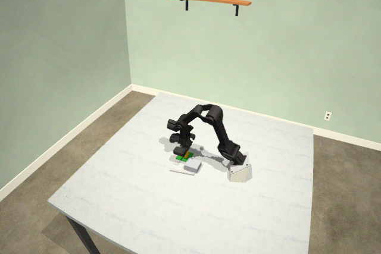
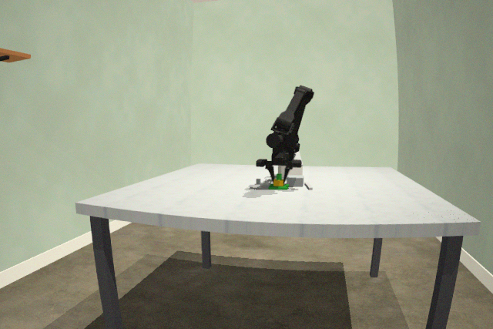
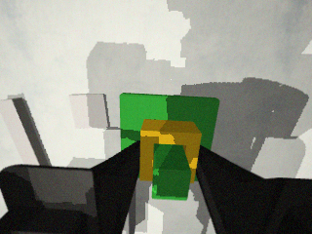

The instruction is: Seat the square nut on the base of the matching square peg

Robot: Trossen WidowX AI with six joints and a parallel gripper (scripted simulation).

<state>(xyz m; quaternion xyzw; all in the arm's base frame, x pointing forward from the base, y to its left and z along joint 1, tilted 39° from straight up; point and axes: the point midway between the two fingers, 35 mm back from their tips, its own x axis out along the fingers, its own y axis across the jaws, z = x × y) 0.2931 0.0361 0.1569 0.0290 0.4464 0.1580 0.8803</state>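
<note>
Hand points down, clamping square nut around green peg.

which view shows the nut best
The wrist view: the yellow nut fills the centre, its square hole around the green peg, clamped in the gripper. In the top view the nut is a small sliver below the arm; in the exterior view, a small block.
</note>
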